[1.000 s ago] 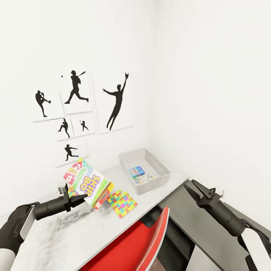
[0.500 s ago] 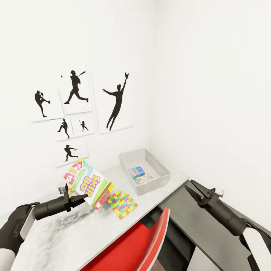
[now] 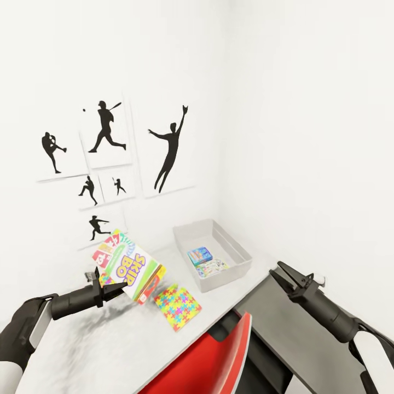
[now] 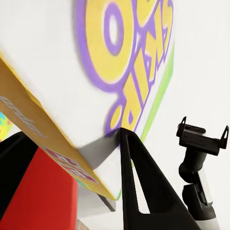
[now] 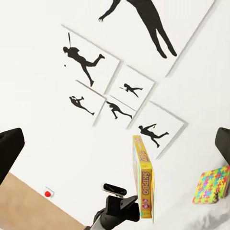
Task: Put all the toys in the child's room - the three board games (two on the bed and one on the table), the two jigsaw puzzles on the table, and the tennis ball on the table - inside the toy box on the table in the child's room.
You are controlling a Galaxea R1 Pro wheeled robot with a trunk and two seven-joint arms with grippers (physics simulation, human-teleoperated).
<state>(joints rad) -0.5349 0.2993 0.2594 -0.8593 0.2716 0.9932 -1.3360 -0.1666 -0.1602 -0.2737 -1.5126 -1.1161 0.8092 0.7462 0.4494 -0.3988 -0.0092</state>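
Claws differ: left claw (image 3: 103,289) clamps board game (image 3: 129,265), right claw (image 3: 280,273) gapes empty.

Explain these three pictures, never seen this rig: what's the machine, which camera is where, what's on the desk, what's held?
It is a simulated wheeled robot with two arms, each ending in a two-finger gripper.

The big picture is from the head camera, looking down over both arms. The left gripper is shut on a board game, a Skip-Bo box held tilted above the table. The right gripper is open and holds nothing.

On the pale table lie a jigsaw puzzle and the grey toy box, which already has small colourful items inside. A red chair sits at the table's near edge. Baseball silhouettes hang on the wall.

The other two pictures come from cameras on the wrists. The left one shows the box up close; the right one sees it edge-on.
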